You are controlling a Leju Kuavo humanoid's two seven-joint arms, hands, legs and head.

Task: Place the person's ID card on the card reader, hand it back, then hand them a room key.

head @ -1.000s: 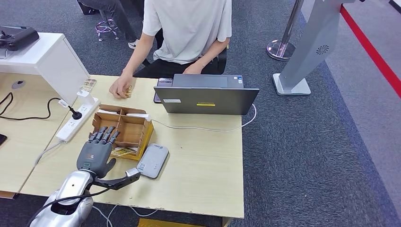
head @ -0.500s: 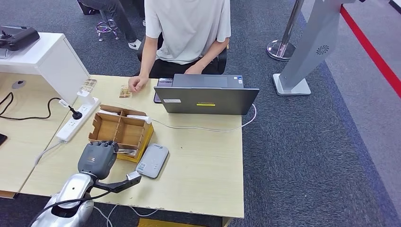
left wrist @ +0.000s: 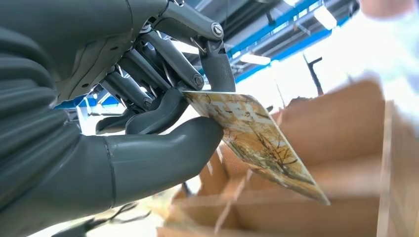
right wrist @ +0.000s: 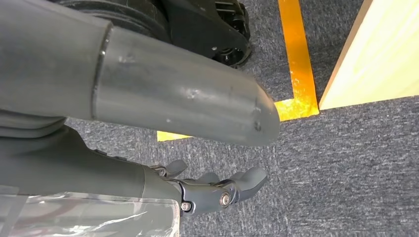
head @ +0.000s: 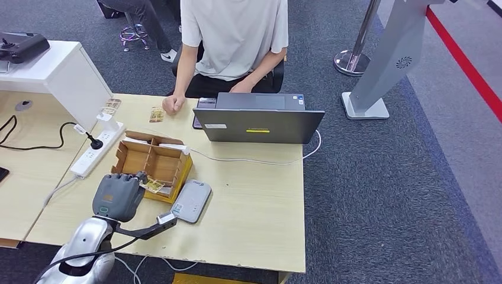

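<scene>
the left hand (head: pixel 118 197) has closed and lifted a room key (left wrist: pixel 257 143) clear of the cardboard box (head: pixel 155 164), pinched between thumb and fingers (left wrist: pixel 217 59); handover comes next. the right hand (right wrist: pixel 217 192) hangs empty, fingers loosely curled.

On the table (head: pixel 260 201), the divided box (head: pixel 153 164) sits left of the card reader (head: pixel 191 201). Behind them stands the laptop (head: pixel 258 124), the power strip (head: pixel 97 148) further left, a person (head: pixel 234 35) seated beyond.
</scene>
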